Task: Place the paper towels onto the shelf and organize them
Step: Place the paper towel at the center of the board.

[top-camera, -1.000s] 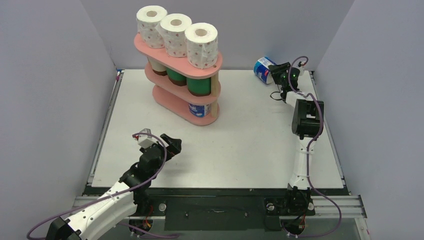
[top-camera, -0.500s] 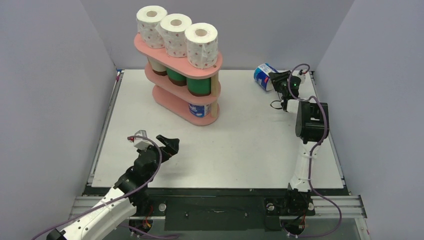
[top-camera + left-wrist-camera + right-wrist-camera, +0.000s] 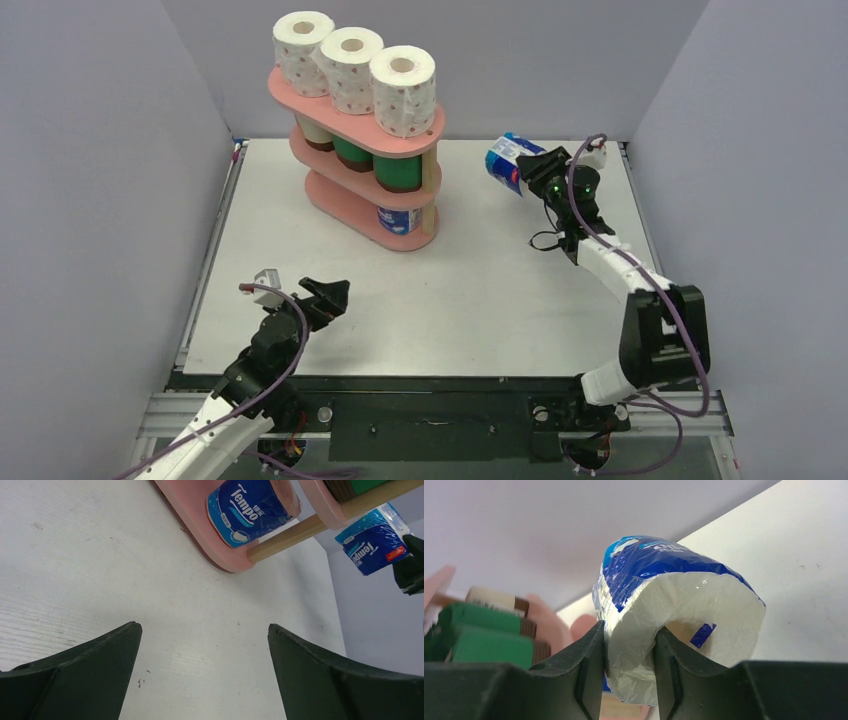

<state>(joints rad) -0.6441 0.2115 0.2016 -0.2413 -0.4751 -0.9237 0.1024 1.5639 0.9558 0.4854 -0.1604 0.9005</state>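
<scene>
At the near left, the left gripper (image 3: 328, 295) is held low over the counter (image 3: 480, 280), its jaws spread with nothing between them. Farther back on the right, 1 wrapped blue-white roll (image 3: 505, 160) is pinched between the jaws of the right gripper (image 3: 538, 172), apart from the shelf (image 3: 340, 205). On the shelf, a second blue-white roll (image 3: 397, 218) is seen on the bottom board, 1 cream roll (image 3: 312, 132) and 2 green rolls (image 3: 395, 170) on the middle, and 3 red-dotted rolls (image 3: 347, 68) on top.

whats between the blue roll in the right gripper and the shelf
Nothing: in the top external view only bare white table lies between the blue roll, pinched in the right gripper, and the shelf.
</scene>
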